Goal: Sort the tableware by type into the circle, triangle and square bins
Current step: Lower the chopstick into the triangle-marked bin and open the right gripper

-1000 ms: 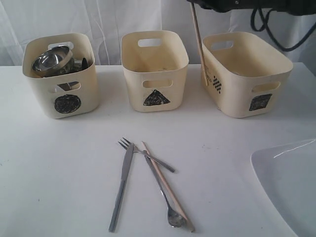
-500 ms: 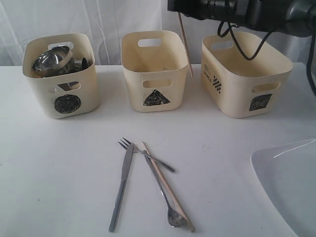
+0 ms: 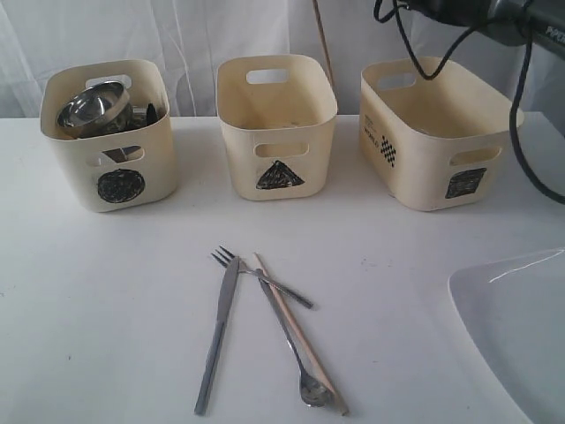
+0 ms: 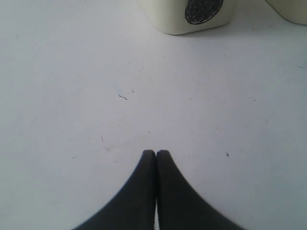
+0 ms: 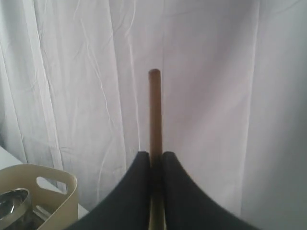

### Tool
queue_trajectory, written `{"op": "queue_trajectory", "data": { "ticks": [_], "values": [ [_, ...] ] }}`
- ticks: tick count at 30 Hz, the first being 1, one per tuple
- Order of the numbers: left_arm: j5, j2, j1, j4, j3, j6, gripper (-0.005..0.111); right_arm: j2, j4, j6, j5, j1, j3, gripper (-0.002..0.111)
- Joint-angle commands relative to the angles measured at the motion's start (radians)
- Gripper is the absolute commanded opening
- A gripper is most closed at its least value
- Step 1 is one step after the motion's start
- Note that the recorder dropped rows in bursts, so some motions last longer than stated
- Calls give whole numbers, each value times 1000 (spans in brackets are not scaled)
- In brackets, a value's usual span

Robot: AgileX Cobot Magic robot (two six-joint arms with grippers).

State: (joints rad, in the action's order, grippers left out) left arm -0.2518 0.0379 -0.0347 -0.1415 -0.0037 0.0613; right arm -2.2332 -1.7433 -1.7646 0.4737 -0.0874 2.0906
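My right gripper (image 5: 155, 155) is shut on a wooden chopstick (image 5: 154, 110). In the exterior view that chopstick (image 3: 323, 44) hangs upright above the back right corner of the triangle bin (image 3: 276, 124), and its gripper is cut off by the top edge. The circle bin (image 3: 108, 132) holds a steel bowl (image 3: 91, 108) and other steel pieces. The square bin (image 3: 439, 132) stands on the right. A knife (image 3: 218, 331), fork (image 3: 260, 276), spoon (image 3: 291, 349) and second chopstick (image 3: 296, 331) lie crossed on the table. My left gripper (image 4: 156, 153) is shut and empty over bare table, near the circle bin (image 4: 192, 14).
The large white square plate (image 3: 516, 327) fills the front right corner of the table. The right arm (image 3: 459, 11) and its cables hang over the square bin. A white curtain closes off the back.
The held chopstick has moved left and upward, from beside the square bin to above the triangle bin. The right arm has risen mostly out of the exterior view. The cutlery has not moved.
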Motion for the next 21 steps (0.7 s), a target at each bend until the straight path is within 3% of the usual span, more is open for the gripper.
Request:
{"op": "queue_trajectory", "data": {
  "ticks": [1,8,14,17,21],
  "values": [
    [-3,1,-3,-14,4,0,0,-55,-1,-11,19,-2,8,1],
    [-3,1,-3,-14,4,0,0,-83,-1,-78,117,-11,16,24],
    [-3,1,-3,-14,4,0,0,-81,-1,-40,84,-17,16,28],
    [-3,1,-3,-14,4,0,0,-72,-1,191,82,-4,16,28],
    [-3,1,-3,-14,4,0,0,-28,337,657,121,28,16,19]
  ]
}}
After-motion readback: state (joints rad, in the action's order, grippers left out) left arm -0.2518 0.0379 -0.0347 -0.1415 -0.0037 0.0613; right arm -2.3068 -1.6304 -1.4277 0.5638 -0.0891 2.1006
